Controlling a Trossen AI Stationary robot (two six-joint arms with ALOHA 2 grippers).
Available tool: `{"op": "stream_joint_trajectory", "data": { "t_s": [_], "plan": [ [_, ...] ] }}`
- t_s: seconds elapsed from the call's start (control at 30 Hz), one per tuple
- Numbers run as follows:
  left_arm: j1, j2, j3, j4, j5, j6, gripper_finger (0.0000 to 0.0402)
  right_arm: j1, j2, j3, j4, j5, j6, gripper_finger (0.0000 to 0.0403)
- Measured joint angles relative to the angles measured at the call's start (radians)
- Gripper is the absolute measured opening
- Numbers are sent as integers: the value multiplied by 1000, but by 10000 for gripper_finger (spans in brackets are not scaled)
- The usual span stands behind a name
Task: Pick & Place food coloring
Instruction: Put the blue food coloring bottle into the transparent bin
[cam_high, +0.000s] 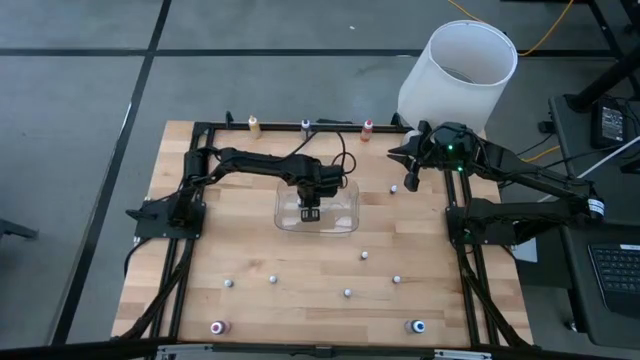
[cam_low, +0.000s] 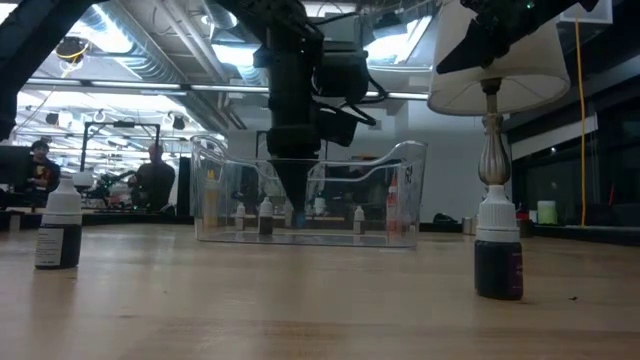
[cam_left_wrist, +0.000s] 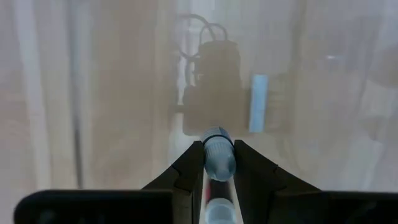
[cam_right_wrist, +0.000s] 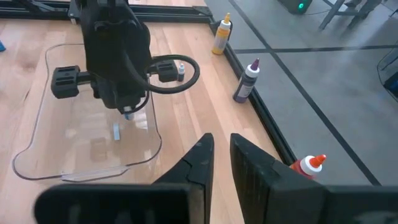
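Note:
My left gripper (cam_high: 310, 212) reaches down into a clear plastic container (cam_high: 345, 225) at the table's middle and is shut on a tiny food coloring bottle (cam_left_wrist: 219, 154) with a pale bluish cap. Yellow (cam_high: 254, 125), purple (cam_high: 306, 126) and red (cam_high: 367, 129) bottles stand upright along the far edge. Pink (cam_high: 219, 327) and blue (cam_high: 416, 327) ones stand near the near edge. My right gripper (cam_high: 403, 163) hovers over the far right part of the table, fingers (cam_right_wrist: 202, 158) a narrow gap apart, holding nothing. My left gripper pinches the bottle between its two fingers (cam_left_wrist: 189, 168), just below the cap (cam_left_wrist: 219, 149); the dark body (cam_left_wrist: 217, 186) runs back between them. The fingers come from above, pointing down, with their tips (cam_low: 295, 200) low inside the container. Whether the bottle touches the container's floor, I cannot tell.
Several small white-capped food coloring bottles are scattered over the table's near half, and one (cam_high: 394, 187) stands below my right gripper. A pale blue strip (cam_left_wrist: 258, 112) lies on the container's floor. A lamp with a white shade (cam_high: 460, 70) stands beyond the far right corner.

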Motion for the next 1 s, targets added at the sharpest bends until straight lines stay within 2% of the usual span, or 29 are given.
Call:
{"op": "stream_joint_trajectory", "data": {
  "t_s": [0.4,0.73,1.0],
  "plan": [
    [6,0,0,-13,9,-5,67,0,0,0,0,0,0,58],
    [7,0,0,-16,28,-13,106,0,0,0,0,0,0,58],
    [7,0,0,-16,27,-15,119,0,0,0,0,0,0,58]
  ]
}}
